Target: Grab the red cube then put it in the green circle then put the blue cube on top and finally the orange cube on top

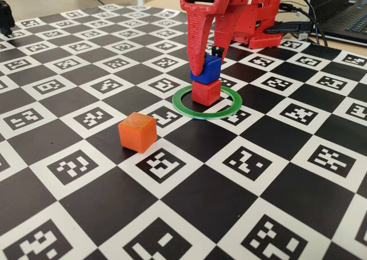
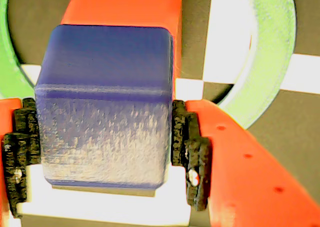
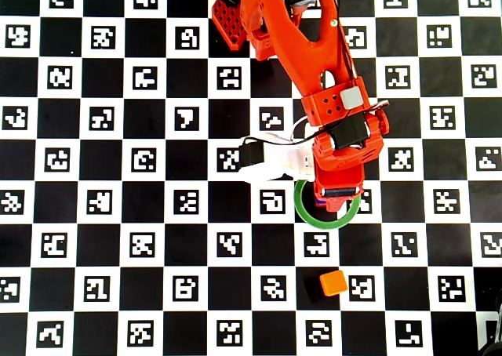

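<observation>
Blue cube (image 1: 205, 70) atop red cube (image 1: 206, 92), in green circle (image 1: 189, 108); orange cube (image 1: 137, 132) apart.

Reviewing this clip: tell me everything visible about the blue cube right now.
The blue cube is a small dark blue block with rounded edges, plastic by its look. It sits on the red cube, slightly twisted against it, inside the green circle. The gripper is shut on it, black pads pressing two opposite sides. The overhead view hides it.

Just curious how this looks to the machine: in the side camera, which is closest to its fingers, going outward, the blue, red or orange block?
1. Blue block, held between the fingers.
2. Red block, directly beneath.
3. Orange block, off to the lower left.
</observation>
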Controlling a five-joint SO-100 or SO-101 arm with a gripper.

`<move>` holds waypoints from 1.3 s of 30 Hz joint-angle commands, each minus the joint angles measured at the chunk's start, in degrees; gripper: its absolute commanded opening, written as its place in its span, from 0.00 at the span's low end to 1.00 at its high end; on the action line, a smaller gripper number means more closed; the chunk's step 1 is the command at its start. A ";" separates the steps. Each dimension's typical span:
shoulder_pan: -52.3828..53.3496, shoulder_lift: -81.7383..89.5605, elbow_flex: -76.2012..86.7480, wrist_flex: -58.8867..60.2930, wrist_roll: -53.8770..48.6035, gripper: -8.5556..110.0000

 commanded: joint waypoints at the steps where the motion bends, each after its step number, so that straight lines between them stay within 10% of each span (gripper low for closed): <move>1: 0.44 1.85 -0.18 0.26 -0.70 0.37; 39: 2.02 -9.67 -44.03 19.95 -20.13 0.42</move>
